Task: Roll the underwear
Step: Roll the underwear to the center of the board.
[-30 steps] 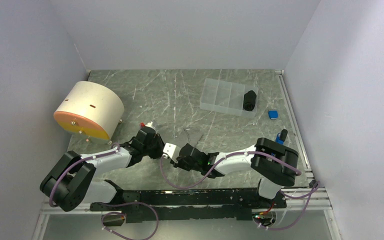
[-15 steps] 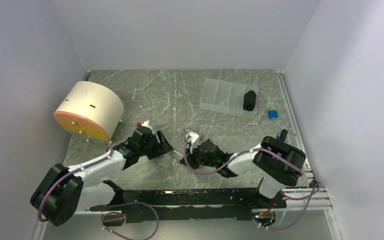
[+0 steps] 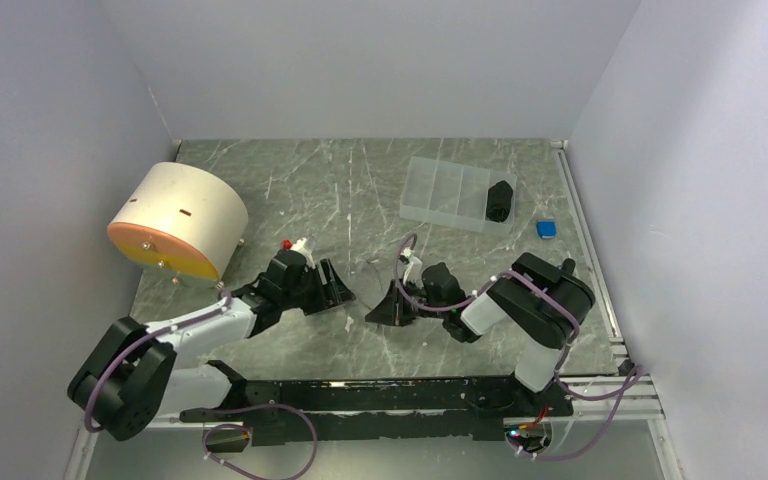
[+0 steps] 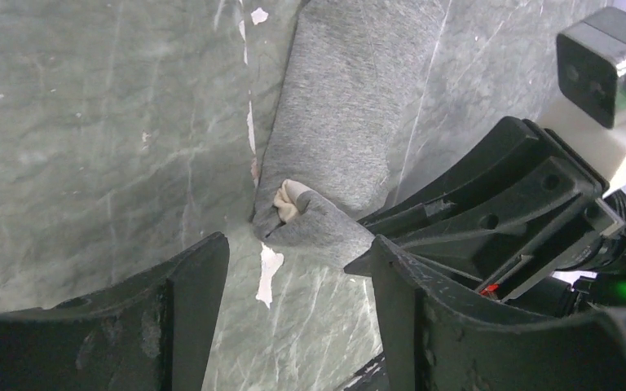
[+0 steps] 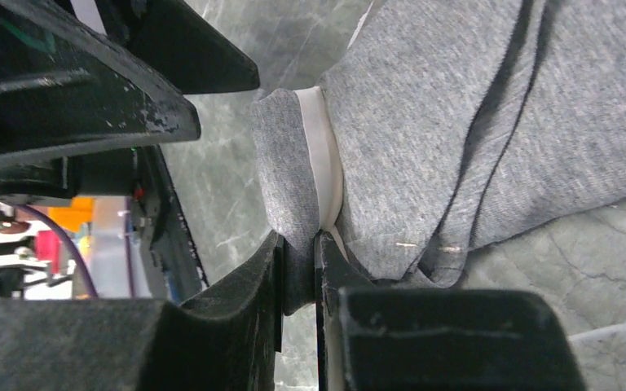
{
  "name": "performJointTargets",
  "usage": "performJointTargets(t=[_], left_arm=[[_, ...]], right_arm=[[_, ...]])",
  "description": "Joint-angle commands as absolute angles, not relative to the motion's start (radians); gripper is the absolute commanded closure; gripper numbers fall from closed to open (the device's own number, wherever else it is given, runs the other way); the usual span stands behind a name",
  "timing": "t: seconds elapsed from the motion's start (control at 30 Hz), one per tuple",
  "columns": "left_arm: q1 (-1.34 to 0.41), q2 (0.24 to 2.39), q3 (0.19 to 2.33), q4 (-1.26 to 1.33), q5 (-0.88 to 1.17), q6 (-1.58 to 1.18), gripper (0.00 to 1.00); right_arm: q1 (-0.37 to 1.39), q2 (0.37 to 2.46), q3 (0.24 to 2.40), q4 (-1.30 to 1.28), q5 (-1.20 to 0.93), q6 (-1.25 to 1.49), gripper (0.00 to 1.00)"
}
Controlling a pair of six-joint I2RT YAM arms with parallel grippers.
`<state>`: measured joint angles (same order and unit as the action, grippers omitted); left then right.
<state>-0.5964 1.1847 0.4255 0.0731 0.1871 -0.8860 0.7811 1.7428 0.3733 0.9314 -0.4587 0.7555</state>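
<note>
Right gripper (image 5: 300, 248) pinching fold of grey underwear (image 5: 456, 122) at white waistband (image 5: 324, 163). Left gripper (image 4: 297, 269) hovering just beside fold, jaws spread wide, gripping nothing.

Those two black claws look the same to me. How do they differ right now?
The left gripper stands wide open; the right gripper is nearly closed. The left gripper holds nothing, while the right gripper pinches a fold of the grey underwear. Both are black, two-fingered and low over the table, facing each other.
</note>
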Motion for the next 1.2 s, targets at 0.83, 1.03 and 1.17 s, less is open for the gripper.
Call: performJointTargets(t=[0.83, 1.03, 1.17], left_arm=[[-0.639, 1.498, 0.542, 0.063, 0.161, -0.807, 0.56], [-0.642, 1.502, 0.555, 0.045, 0.153, -0.808, 0.57], [-0.644, 1.505, 0.554, 0.046, 0.155, -0.813, 0.58]], right_arm=[[0.707, 1.485, 0.663, 0.149, -0.351, 0.423, 0.53], [0.869, 1.398, 0.699, 0.076, -0.148, 0.148, 0.53], [0.997, 1.413, 0.702, 0.111, -0.019, 0.01, 0.52]])
